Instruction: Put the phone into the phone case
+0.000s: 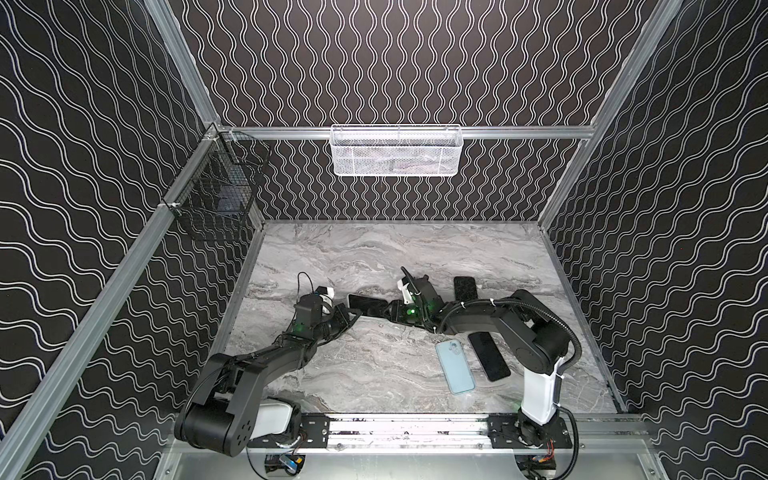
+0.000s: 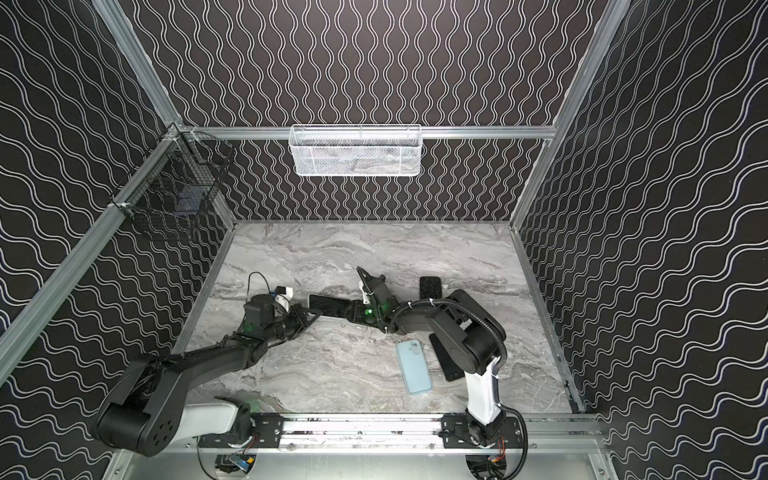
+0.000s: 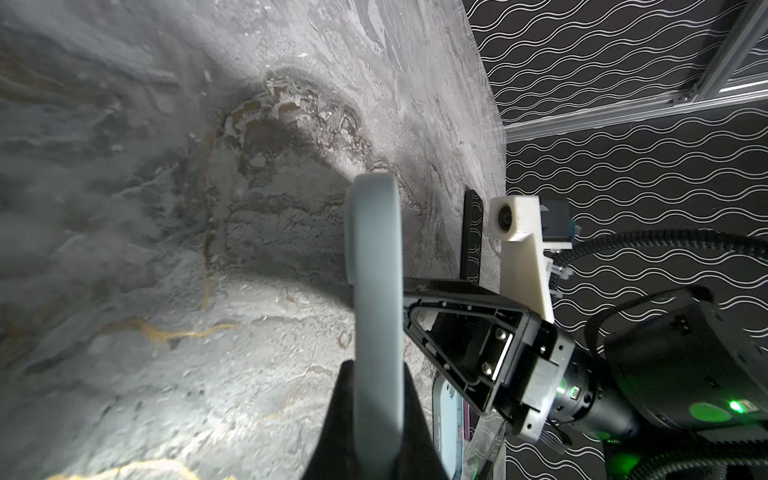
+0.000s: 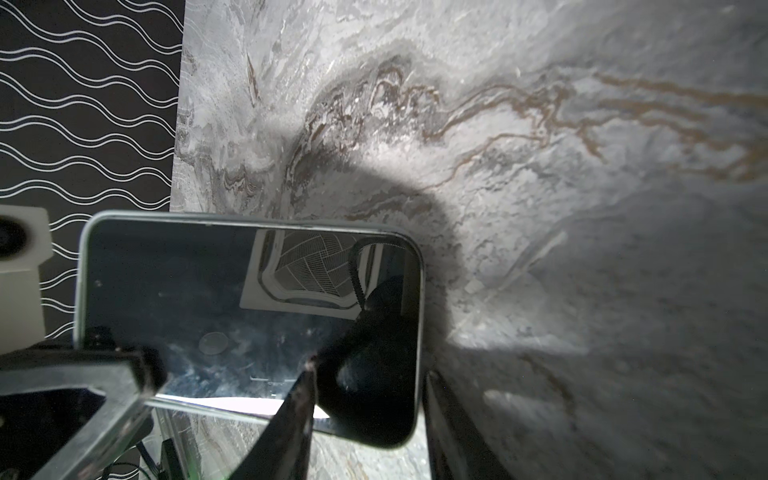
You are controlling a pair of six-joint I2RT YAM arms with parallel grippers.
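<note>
1. Handover step: phone [image 1: 368,304] sits mid-table, left gripper [image 1: 352,314] clamped on its left end, right gripper [image 1: 387,310] part open at its right end.
2. Next, probably: one gripper lets go, phone goes to blue phone case [image 1: 455,365], near right; align first.

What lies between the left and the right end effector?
The phone: in both top views it spans the gap, the left end effector shut on one end, the right end effector part open at the other.
</note>
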